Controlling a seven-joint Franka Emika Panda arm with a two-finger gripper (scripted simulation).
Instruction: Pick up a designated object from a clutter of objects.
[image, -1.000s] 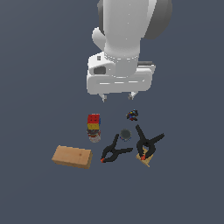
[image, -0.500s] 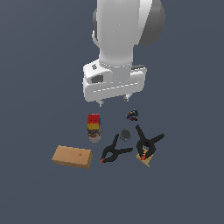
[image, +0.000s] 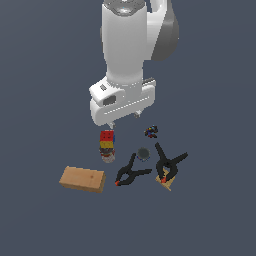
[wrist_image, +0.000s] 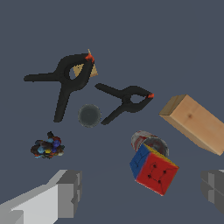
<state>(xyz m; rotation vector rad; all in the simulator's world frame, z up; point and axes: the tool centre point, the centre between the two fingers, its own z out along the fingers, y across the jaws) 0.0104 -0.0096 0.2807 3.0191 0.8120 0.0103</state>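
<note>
The puzzle cube (image: 106, 139), with red, yellow and blue gridded faces showing, rests on top of the small can (image: 108, 155). In the wrist view the cube (wrist_image: 154, 170) shows red and blue faces and covers part of the can (wrist_image: 146, 141). My gripper (image: 123, 120) is open and empty. It hangs just above the cube, a little toward the exterior view's right of it. In the wrist view the gripper (wrist_image: 140, 189) has its fingers (wrist_image: 65, 192) spread wide, with the cube between them but nearer the right one.
A tan wooden block (image: 82, 179) lies at the exterior view's left of the can. Two black spring clamps (image: 130, 172) (image: 167, 164), a grey disc (image: 143, 153) and a tiny dark trinket (image: 151, 131) lie at its right.
The arm has come down and shifted toward the exterior view's left, bringing the open gripper closer over the cube. The objects have not moved.
</note>
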